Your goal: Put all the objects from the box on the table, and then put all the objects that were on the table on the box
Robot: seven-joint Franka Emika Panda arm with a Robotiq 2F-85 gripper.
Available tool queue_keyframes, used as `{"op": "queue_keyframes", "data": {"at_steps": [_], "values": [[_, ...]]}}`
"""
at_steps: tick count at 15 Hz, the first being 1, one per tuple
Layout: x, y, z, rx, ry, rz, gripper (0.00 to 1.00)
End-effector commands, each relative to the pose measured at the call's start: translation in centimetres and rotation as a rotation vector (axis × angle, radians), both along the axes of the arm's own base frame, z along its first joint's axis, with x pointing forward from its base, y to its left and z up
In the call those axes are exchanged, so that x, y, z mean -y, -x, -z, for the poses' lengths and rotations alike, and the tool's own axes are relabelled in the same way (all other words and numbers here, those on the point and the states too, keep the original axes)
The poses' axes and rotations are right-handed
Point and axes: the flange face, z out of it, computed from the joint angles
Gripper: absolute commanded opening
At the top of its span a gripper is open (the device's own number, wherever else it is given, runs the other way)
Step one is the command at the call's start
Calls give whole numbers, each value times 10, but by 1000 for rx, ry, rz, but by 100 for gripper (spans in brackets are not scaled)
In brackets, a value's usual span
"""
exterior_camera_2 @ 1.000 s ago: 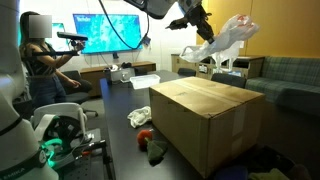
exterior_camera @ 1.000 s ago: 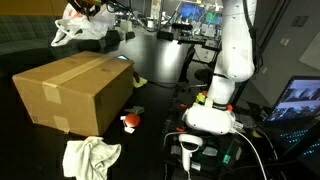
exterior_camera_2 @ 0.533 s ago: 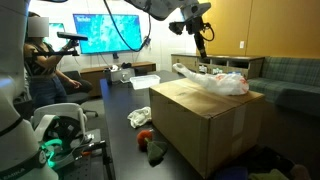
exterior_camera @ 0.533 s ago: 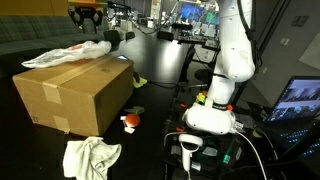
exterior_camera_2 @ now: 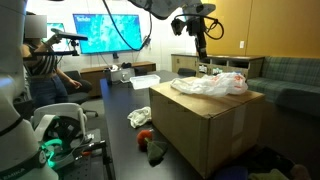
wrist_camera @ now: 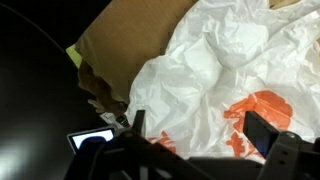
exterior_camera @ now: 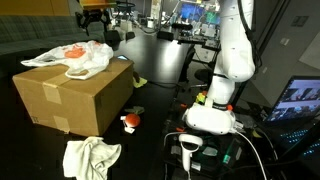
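The bag (exterior_camera: 76, 58) lies on the box (exterior_camera: 68, 98); the gripper (wrist_camera: 200, 125) hangs above, released, jaws spread, holding nothing.

I see a crumpled white bag (exterior_camera: 75, 57) with orange print lying on the closed cardboard box (exterior_camera: 65, 100); a pale cloth (exterior_camera: 90, 157) lies just beside the box's base.

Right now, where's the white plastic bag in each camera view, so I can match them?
In an exterior view: white plastic bag upper left, on the cardboard box.
In an exterior view: right of centre, atop the box.
Wrist view: fills the right side, box upper left.
Shared landmark: the cardboard box.
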Motion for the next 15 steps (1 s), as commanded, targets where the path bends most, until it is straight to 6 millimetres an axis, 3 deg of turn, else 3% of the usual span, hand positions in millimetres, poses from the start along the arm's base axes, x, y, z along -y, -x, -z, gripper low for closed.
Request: {"op": "queue_keyframes", "data": {"at_steps": [1, 10, 15], "values": [[22, 36, 9, -63, -3, -54, 100], [92, 147, 86, -210, -102, -104, 100], [113, 215, 146, -261, -155, -159, 100]]}}
